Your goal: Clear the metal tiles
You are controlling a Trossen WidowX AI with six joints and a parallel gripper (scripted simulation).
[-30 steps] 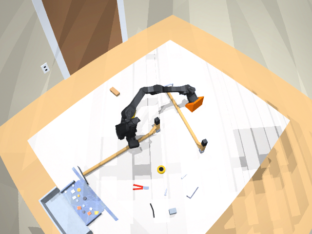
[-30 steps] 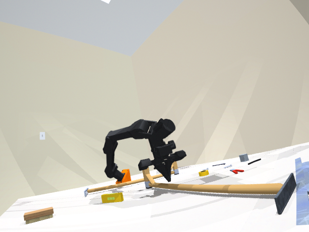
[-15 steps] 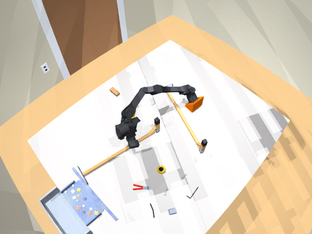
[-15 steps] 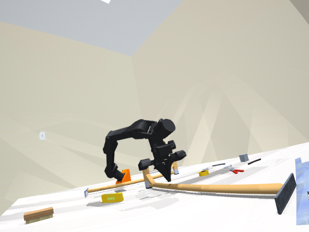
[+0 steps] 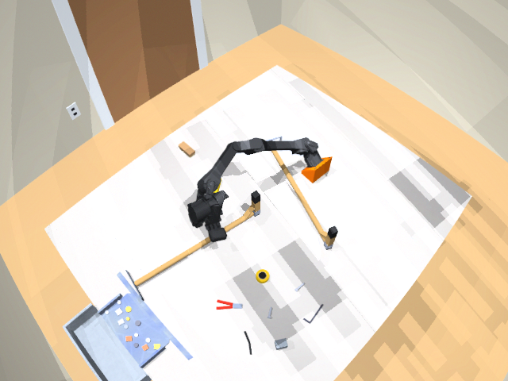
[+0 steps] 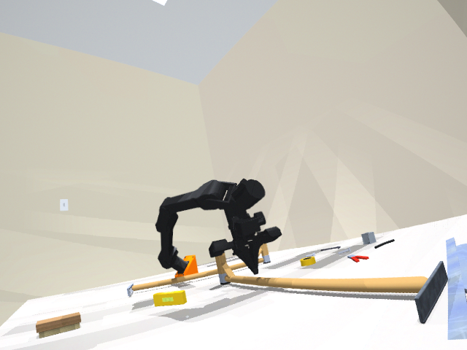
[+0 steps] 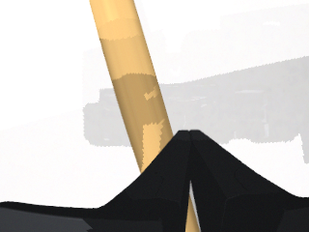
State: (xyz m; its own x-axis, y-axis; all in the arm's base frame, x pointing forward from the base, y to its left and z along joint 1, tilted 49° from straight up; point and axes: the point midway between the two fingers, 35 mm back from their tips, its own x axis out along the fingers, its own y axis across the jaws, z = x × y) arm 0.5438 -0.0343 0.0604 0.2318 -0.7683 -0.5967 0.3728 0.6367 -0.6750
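Top: tool point(image 5: 217, 234) sits mid-handle on long scraper point(image 5: 176, 258); its axis runs from tool to blade point(image 5: 134, 285) at the edge of the bench plate point(image 5: 153, 324). Tiles point(image 5: 128, 338) on plate, catch box point(image 5: 78, 340) beyond. Ext: scraper lies flat on surface point(image 6: 263, 324). Wrist: tool shut tip-to-tip, handle passing under it, apparently not clamped.

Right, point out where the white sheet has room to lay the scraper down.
Bare stretches: right of the second long tool, toward the sheet's edge, and between the scraper handle and the wooden block. Crowded: around the yellow roll, red pliers and bench plate.
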